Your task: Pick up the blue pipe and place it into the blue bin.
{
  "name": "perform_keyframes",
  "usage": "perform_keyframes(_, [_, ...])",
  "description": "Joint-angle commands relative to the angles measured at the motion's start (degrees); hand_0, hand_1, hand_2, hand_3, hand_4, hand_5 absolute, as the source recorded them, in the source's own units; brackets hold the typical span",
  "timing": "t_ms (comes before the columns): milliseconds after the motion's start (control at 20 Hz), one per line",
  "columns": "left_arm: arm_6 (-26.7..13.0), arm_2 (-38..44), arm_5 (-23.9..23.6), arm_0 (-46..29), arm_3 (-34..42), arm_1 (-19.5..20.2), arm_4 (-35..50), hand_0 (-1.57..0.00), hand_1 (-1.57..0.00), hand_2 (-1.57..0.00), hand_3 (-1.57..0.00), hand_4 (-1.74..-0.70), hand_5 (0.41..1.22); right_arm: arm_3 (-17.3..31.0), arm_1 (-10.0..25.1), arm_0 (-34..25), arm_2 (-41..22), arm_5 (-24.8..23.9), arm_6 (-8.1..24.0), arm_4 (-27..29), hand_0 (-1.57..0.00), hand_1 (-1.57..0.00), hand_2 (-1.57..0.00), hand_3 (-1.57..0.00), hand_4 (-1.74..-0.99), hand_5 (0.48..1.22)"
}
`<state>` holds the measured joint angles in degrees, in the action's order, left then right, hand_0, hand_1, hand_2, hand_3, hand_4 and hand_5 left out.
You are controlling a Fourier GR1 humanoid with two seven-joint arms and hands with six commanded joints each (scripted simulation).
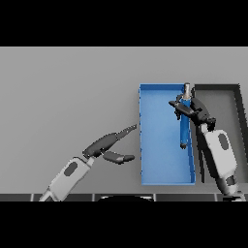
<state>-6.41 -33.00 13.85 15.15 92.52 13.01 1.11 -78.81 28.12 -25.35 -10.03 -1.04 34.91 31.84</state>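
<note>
Across the whole view spreads the flat grey table (68,97), bare-looking on its left half and carrying two containers on its right. Largest of these is the long rectangular blue bin (162,164), an open tray with low walls, running from the middle of the table down toward the near edge. Just beside it on the right, with their long walls close together or touching, sits a dark grey rectangular bin (227,104) of similar shape, partly covered by the robot's right arm.

That white and grey right arm comes up from the lower right corner and crosses the dark bin's near-left part, ending at the dark right hand (191,107) over the blue bin's far right corner. Its fingers are curled around the slim blue pipe (183,131) with a grey metal tip at its far end. The pipe lies lengthwise along the bin's right wall, within the bin's outline; whether its lower end rests on the bin floor or hangs above it cannot be told.

On the other side, the left arm enters from the lower left, and the dark left hand (104,145) hovers over bare table just left of the blue bin, fingers stretched straight toward the bin's wall and thumb held apart below them, holding nothing.
</note>
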Motion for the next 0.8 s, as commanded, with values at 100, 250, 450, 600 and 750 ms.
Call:
perform_keyframes(100, [-0.4, -0.4, -0.2, -0.8, 0.4, -0.2, -0.1, 0.0, 0.0, 0.0, 0.0, -0.83, 0.474, 3.3, 5.3, -0.7, -9.5, -8.0, 0.0, 8.3, -1.46, -1.38, -1.33, -0.81, -1.534, 1.19])
perform_keyframes(250, [0.3, -0.2, -0.2, 0.1, -0.8, -0.5, -0.4, 0.0, 0.0, 0.0, 0.0, -0.83, 0.476, 5.6, 10.4, -3.5, -18.8, -11.0, 0.0, 19.4, -0.75, -0.71, -0.68, -0.41, -1.344, 1.172])
perform_keyframes(450, [0.3, -0.1, -0.4, -0.1, 0.1, -0.3, -0.2, 0.0, 0.0, 0.0, 0.0, -0.83, 0.477, 2.8, 14.5, -5.4, -25.0, -6.0, -1.2, 16.8, -0.31, -0.29, -0.28, -0.17, -1.215, 1.044])
perform_keyframes(600, [0.3, -0.3, -0.3, -0.3, 0.9, 0.0, -0.2, 0.0, 0.0, 0.0, 0.0, -0.83, 0.473, 1.4, 16.3, -6.1, -27.0, -5.0, 0.0, 14.5, -0.16, -0.15, -0.14, -0.09, -1.196, 0.933])
perform_keyframes(750, [0.0, -0.1, -0.3, -0.4, -0.2, 0.1, -0.4, 0.0, 0.0, 0.0, 0.0, -0.83, 0.471, 2.5, 15.9, -7.1, -28.4, -4.7, -1.0, 13.3, -0.1, -0.08, -0.07, -0.04, -1.188, 0.861])
